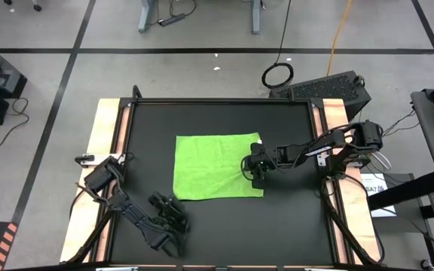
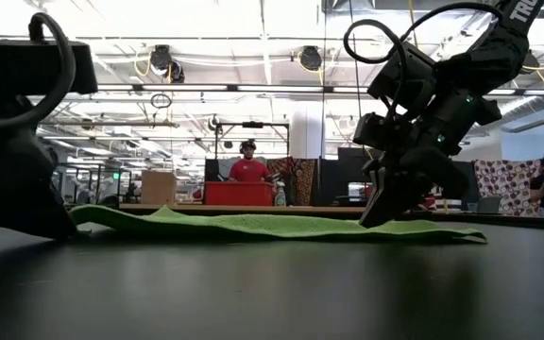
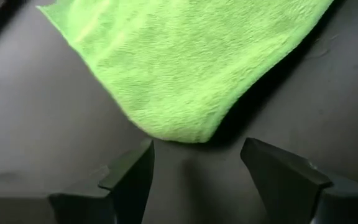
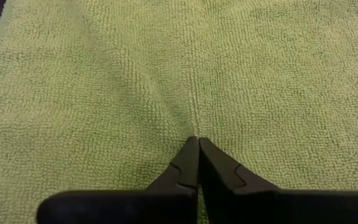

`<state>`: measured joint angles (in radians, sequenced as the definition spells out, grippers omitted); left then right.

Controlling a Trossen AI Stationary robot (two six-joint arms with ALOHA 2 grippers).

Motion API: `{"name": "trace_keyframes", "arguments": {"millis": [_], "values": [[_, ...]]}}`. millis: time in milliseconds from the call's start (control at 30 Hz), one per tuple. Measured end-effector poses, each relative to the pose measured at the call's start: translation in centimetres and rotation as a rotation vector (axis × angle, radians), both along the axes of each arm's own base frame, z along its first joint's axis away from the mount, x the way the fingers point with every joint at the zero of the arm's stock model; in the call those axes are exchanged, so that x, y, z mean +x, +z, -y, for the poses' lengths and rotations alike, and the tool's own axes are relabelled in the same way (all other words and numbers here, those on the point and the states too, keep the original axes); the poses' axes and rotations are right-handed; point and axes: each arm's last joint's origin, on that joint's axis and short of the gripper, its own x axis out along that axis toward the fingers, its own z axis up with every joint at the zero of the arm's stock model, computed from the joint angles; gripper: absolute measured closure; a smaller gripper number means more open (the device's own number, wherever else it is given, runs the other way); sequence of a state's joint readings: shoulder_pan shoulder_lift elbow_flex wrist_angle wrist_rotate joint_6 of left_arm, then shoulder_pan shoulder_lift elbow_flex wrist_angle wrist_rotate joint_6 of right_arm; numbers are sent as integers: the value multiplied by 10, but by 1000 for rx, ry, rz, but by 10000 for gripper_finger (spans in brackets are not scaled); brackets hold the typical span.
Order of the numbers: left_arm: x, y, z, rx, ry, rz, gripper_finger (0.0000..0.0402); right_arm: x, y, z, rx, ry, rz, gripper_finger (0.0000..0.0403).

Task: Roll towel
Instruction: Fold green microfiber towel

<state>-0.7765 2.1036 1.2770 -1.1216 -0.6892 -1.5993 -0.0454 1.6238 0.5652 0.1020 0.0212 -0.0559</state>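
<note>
Nearest, the left gripper [image 1: 173, 216] hung with fingers spread wide and empty just off a corner of the towel [image 1: 215, 167]. The towel lay flat and unrolled mid-surface; at its far side the right gripper [image 1: 250, 170] pressed shut fingers onto it. Rolling apparently remained.

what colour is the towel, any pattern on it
Plain lime green towel, no pattern; right wrist view shows it best.

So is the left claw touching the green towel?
Apart. The left wrist view shows bare black table between the open left gripper and the towel corner.
</note>
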Motion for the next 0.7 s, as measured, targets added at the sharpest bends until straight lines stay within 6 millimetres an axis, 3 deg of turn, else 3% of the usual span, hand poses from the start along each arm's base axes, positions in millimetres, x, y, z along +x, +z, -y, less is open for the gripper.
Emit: {"name": "trace_keyframes", "arguments": {"millis": [367, 700], "values": [[9, 4, -1, -49, -17, 39, 139, 0, 0, 0, -8, 7, 4, 401], [13, 3, -29, 26, 45, -85, 139, 2, 2, 1, -13, 5, 25, 401]]}}
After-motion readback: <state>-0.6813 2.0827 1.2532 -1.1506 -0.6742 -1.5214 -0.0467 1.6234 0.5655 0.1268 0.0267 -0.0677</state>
